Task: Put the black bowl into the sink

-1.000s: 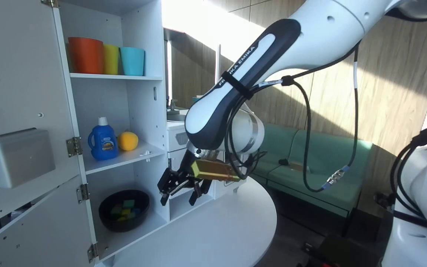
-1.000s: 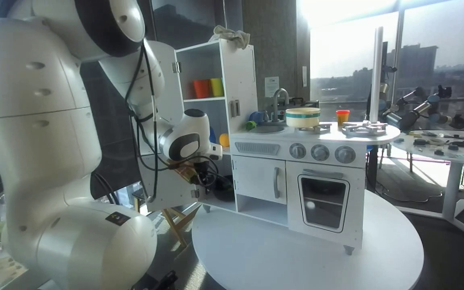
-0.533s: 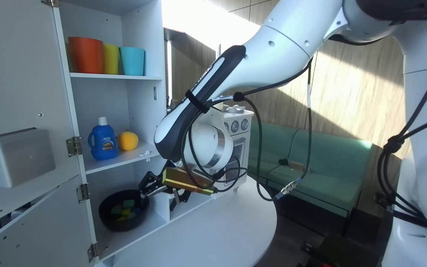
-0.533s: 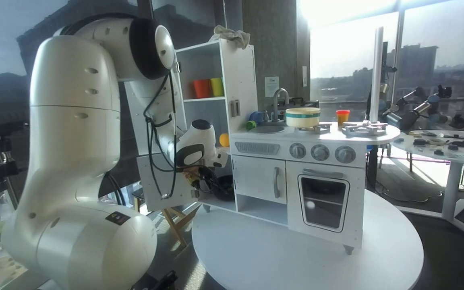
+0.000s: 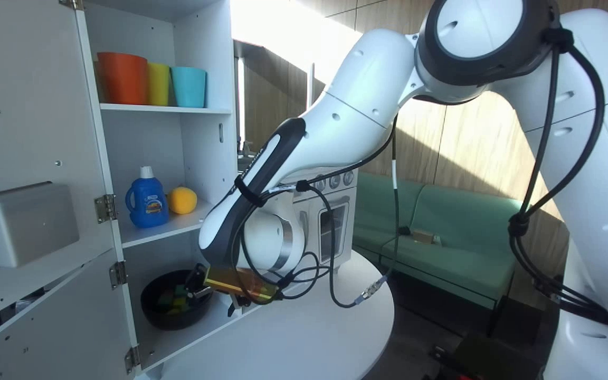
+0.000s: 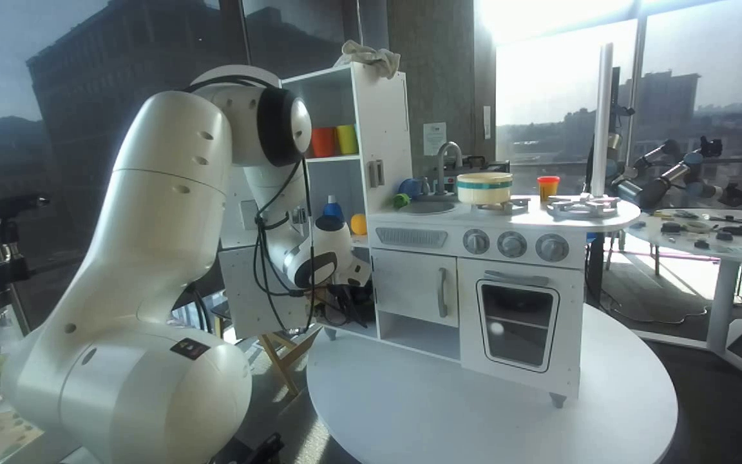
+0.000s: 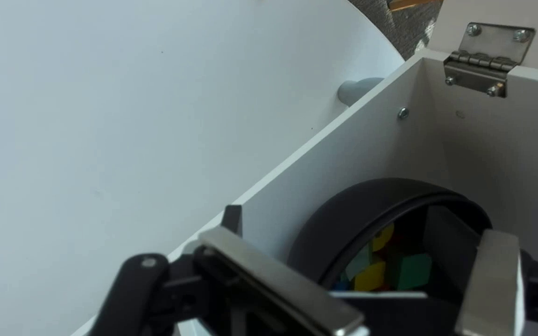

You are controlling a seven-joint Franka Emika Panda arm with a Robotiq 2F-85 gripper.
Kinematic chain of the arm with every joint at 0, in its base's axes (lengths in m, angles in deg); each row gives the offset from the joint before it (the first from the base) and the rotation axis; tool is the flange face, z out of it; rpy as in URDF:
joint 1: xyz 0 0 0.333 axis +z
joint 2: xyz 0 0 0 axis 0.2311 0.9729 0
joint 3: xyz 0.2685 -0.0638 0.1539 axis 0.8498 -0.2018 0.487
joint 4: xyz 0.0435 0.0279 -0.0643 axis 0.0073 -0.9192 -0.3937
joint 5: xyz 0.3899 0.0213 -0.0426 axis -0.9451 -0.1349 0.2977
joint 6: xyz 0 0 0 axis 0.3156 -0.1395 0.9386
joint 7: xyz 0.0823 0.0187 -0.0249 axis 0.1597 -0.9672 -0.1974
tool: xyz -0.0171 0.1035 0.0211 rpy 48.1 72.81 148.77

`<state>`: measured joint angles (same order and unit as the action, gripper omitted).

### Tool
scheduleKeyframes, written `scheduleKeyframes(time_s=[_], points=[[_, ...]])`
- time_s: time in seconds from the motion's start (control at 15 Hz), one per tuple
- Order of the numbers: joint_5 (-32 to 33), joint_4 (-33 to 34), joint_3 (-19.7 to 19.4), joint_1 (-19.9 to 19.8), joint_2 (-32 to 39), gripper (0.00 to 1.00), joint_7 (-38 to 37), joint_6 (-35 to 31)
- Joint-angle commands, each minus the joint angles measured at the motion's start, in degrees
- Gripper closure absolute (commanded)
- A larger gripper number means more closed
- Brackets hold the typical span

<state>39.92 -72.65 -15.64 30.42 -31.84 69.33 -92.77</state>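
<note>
At the one cabinet (image 6: 384, 122), your arm (image 5: 354, 103) has just come down to the lowest compartment (image 7: 488, 154), so grasping is probably next. One sink (image 6: 430, 207), beside the cabinet, comes later. One black bowl (image 7: 343, 221) sits in that compartment; your gripper (image 7: 390, 289) there spreads wide, seemingly holding nothing. Higher in the cabinet: three cups (image 5: 158, 84) visible, one bottle (image 5: 148, 203), one yellow ball (image 5: 182, 200). Low again, in the bowl: at least four blocks (image 7: 369, 276).

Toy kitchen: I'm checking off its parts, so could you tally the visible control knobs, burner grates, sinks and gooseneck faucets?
Control knobs: 3
Burner grates: 2
Sink: 1
Gooseneck faucet: 1
Total: 7
</note>
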Motion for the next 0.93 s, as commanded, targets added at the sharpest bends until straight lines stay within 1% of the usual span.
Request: scheduleKeyframes(time_s=[0.0,0.07,0.27,0.4,0.47,0.53,0.6,0.8,0.87], points=[[3.05,5.42,-2.22,2.16,5.08,0.00,-6.09,-3.27],[3.45,6.31,-2.67,2.49,5.99,0.00,-7.28,-4.27],[3.92,9.40,-4.72,3.94,8.55,0.00,-10.26,-4.18],[4.35,10.52,-7.41,6.30,9.31,0.00,-12.29,-3.47],[3.14,10.81,-9.94,9.09,9.30,0.00,-12.47,-3.82],[3.28,11.23,-11.63,10.62,9.60,0.00,-13.29,-3.68],[3.43,11.89,-14.49,13.17,10.27,0.00,-14.61,-2.82],[3.56,13.53,-20.46,18.56,12.09,0.00,-17.94,-0.02],[3.70,13.68,-22.11,20.30,12.35,0.25,-19.02,1.43]])
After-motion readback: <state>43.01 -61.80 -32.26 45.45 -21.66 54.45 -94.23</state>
